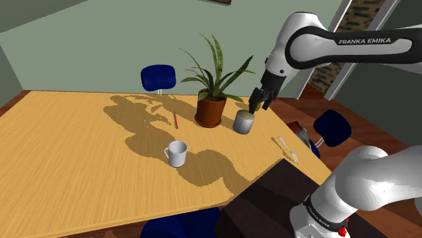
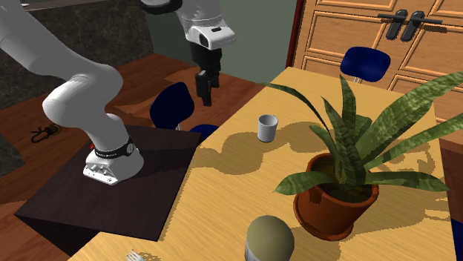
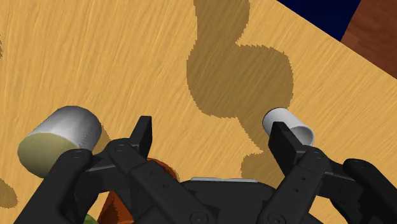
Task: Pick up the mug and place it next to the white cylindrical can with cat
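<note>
Black hand (image 1: 259,103): fingers spread wide, gripping nothing, raised near grey can (image 1: 243,122). White mug (image 1: 177,153): upright on wooden tabletop (image 1: 67,149), long axis vertical, handle toward shoulder view's 9 o'clock, at can's 8 o'clock.

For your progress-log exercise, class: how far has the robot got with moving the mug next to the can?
Done: nothing yet; the mug stands on the table, well apart from the grey can. Under way: the hand hangs open and empty above the table, touching neither. Left: reach the mug, grasp it, carry it over and set it beside the can.
</note>
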Available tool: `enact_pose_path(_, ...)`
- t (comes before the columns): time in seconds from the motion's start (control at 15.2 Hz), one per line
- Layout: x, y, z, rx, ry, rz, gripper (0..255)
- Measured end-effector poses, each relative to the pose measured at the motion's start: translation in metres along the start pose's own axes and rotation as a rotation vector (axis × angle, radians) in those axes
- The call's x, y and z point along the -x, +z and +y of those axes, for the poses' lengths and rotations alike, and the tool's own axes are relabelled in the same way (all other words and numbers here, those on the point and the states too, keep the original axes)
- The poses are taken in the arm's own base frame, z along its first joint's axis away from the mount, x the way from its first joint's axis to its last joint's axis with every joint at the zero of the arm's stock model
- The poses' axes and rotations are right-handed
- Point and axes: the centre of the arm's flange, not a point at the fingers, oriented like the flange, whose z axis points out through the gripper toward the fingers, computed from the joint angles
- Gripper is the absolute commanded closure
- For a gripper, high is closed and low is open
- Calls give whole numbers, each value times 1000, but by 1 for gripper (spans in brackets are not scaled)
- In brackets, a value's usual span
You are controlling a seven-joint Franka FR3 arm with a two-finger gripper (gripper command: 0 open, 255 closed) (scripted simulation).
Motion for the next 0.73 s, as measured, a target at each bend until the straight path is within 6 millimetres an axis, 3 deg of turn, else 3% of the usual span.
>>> enact_pose_path(0.73, -68, 102, -75, -1, -17, 6, 0)
